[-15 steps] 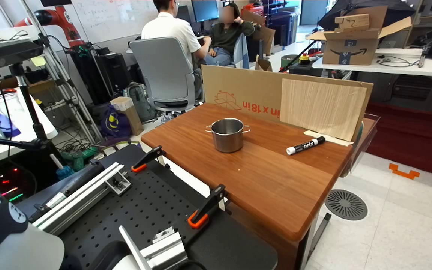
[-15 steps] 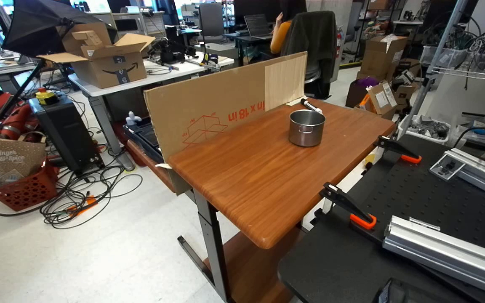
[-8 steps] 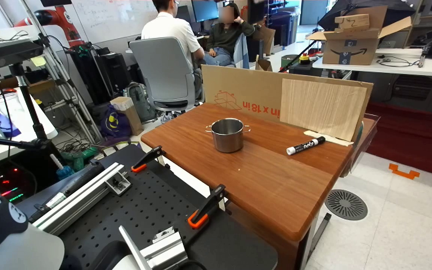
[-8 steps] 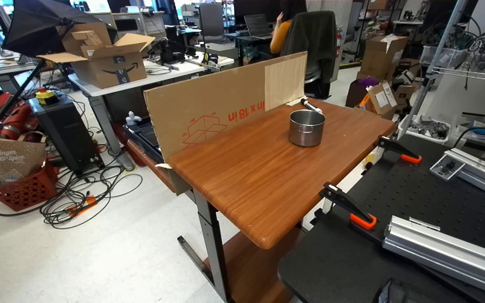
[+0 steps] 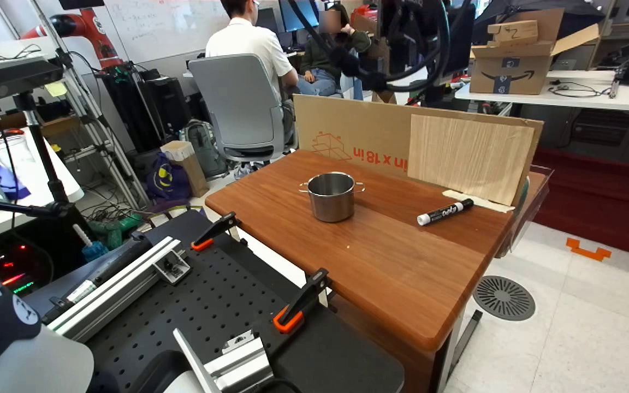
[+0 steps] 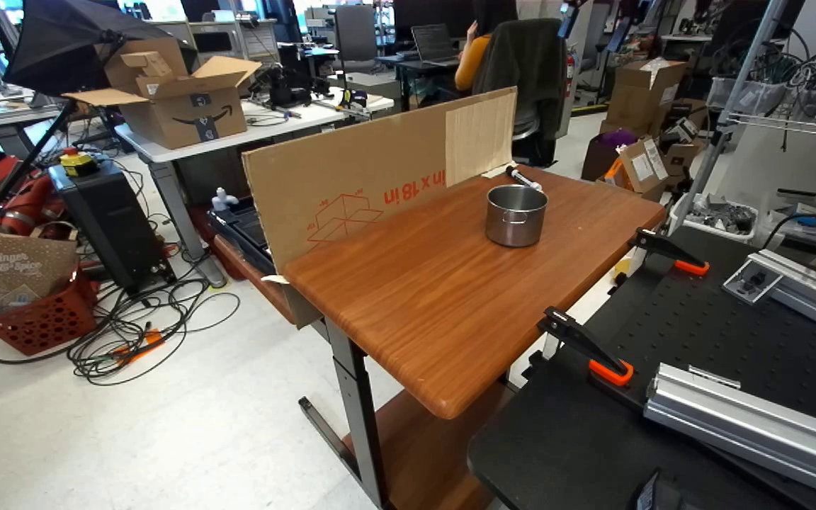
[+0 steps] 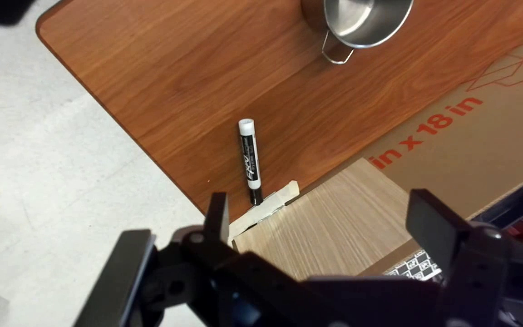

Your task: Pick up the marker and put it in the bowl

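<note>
The marker (image 5: 445, 212), white with a black label and black cap, lies on the brown table near the tape strip. It also shows in the wrist view (image 7: 250, 159), and in an exterior view (image 6: 525, 178), partly behind the bowl. The bowl, a grey metal pot with wire handles, stands upright in both exterior views (image 5: 332, 204) (image 6: 514, 227). The wrist view cuts it off at the top (image 7: 382, 29). My gripper (image 7: 323, 215) is open, with nothing between its fingers, high above the board end of the table. Its fingertips show at the top of an exterior view (image 6: 594, 25).
A cardboard sheet (image 5: 352, 128) stands upright along the table's far edge. A light wooden board (image 5: 470, 158) leans on it, taped at its foot close to the marker's cap. Black and orange clamps (image 5: 303, 300) (image 5: 213, 232) sit at the table's (image 5: 402, 284) near edge.
My arm's dark wrist parts and cables have come down into the top of an exterior view, and the fingertips into the top of the other view. The marker and bowl have not moved.
</note>
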Tool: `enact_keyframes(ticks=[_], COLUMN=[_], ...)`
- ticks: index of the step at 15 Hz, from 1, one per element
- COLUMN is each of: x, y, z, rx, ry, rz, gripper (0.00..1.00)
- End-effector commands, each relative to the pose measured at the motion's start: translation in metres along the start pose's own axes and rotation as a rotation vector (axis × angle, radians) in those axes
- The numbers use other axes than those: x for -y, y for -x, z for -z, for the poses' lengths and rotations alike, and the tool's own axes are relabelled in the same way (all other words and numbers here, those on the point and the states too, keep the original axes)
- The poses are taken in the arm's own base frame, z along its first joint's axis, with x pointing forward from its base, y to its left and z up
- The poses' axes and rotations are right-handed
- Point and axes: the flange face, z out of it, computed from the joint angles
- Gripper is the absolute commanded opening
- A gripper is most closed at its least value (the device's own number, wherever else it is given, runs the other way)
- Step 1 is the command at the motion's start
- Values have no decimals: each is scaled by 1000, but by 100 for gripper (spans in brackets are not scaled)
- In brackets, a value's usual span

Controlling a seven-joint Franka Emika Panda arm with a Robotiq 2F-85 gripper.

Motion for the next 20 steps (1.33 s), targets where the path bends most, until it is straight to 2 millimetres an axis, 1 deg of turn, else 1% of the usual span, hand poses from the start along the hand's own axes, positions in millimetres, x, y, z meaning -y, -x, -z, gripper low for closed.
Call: enact_keyframes(ticks=[1,4,6,9,13,15,20], x=[5,5,4,0,-4,-4,-4], y=[-33,-57,-69,-83,-95,-99,-107], z=[-34,-74,-99,-134,-178,-196,-228], rx=[2,8,34,57,79,88,95], ry=[21,54,68,91,128,142,172], rz=[-79,-123,-137,-158,-158,-154,-149], gripper=[100,100,100,100,100,100,100])
